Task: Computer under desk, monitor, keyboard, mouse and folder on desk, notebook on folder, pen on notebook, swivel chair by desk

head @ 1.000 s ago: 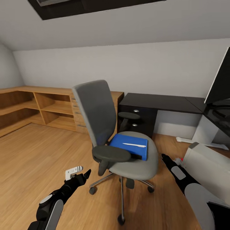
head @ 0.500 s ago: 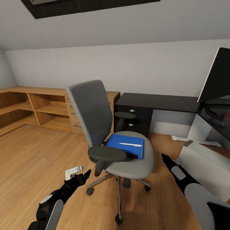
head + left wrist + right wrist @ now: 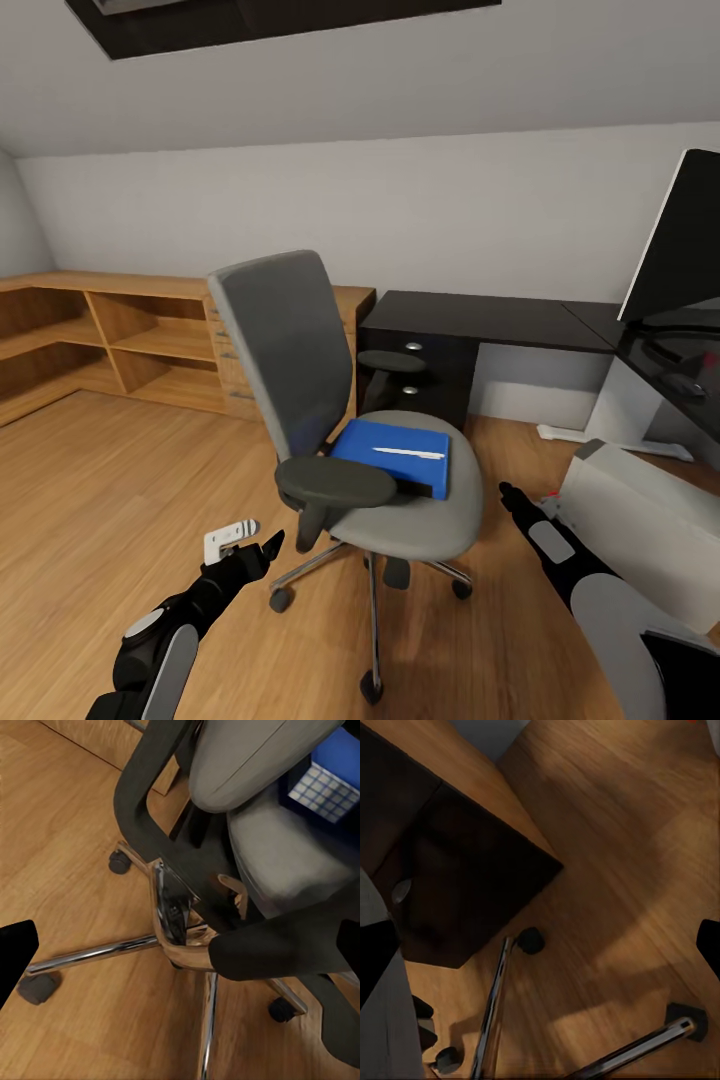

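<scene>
The grey swivel chair (image 3: pixel 300 350) stands mid-floor, away from the black desk (image 3: pixel 490 318). On its seat lies the blue folder (image 3: pixel 392 455) with the white pen (image 3: pixel 408 453) on top; the notebook I cannot make out. The monitor (image 3: pixel 685 240) stands on the desk at the far right. The light grey computer (image 3: pixel 650 530) lies tilted on the floor at right. Keyboard and mouse are not discernible. My left gripper (image 3: pixel 255 537) hangs open, low beside the chair's armrest, facing the chrome base (image 3: pixel 112 952). My right gripper (image 3: pixel 512 495) is open between seat and computer.
A light wooden shelf and drawer cabinet (image 3: pixel 150 340) runs along the left wall behind the chair. The desk's dark drawer unit (image 3: pixel 425 385) stands just behind the chair, the white pedestal leg (image 3: pixel 620 410) at right. Open wooden floor (image 3: pixel 100 480) lies to the left.
The whole picture shifted left as the head view turned right, showing more of the monitor. My right gripper has edged slightly up toward the chair; the left one kept still.
</scene>
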{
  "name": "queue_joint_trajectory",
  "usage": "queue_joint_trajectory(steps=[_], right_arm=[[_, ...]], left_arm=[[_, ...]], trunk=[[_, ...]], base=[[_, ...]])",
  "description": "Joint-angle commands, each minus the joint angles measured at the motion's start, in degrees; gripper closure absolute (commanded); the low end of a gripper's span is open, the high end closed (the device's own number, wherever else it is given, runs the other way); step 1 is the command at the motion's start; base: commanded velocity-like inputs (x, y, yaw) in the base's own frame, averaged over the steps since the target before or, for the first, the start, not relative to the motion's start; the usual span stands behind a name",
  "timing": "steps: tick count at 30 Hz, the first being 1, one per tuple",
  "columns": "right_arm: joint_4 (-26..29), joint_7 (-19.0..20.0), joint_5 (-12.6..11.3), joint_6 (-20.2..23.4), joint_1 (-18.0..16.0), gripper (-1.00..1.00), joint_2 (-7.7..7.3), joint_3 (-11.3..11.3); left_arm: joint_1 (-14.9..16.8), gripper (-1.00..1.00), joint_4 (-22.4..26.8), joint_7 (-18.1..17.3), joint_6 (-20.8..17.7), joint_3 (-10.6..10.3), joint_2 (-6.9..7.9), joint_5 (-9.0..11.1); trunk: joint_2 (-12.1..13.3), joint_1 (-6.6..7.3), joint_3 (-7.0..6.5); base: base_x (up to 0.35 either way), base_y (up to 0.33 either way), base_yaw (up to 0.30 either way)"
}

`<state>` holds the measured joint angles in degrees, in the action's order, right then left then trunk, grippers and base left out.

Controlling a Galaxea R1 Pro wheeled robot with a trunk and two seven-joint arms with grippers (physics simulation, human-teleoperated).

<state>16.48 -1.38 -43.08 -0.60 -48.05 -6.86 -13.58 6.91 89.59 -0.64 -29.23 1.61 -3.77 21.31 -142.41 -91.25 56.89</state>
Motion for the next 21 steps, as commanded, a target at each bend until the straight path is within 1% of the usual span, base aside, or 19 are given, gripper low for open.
queue_joint_trajectory(steps=[1,5,21], right_arm=[[-0.16,-0.23,-0.6,-0.12,-0.03,-1.0,0.27,0.1],[-0.26,-0.31,-0.6,-0.11,-0.02,-1.0,0.38,0.06],[-0.29,-0.2,-0.51,-0.19,0.0,-1.0,0.44,0.04]], left_arm=[[0.03,-1.0,0.06,-0.07,-0.39,0.14,-0.04,0.4],[0.03,-1.0,0.06,-0.07,-0.4,0.15,-0.04,0.4],[0.03,-1.0,0.06,-0.07,-0.39,0.16,-0.01,0.4]], trunk=[[-0.02,0.01,0.1],[-0.02,0.01,0.31],[-0.02,0.01,1.43]], base=[[0.0,0.0,0.09],[0.0,0.0,0.119],[0.0,0.0,0.16]])
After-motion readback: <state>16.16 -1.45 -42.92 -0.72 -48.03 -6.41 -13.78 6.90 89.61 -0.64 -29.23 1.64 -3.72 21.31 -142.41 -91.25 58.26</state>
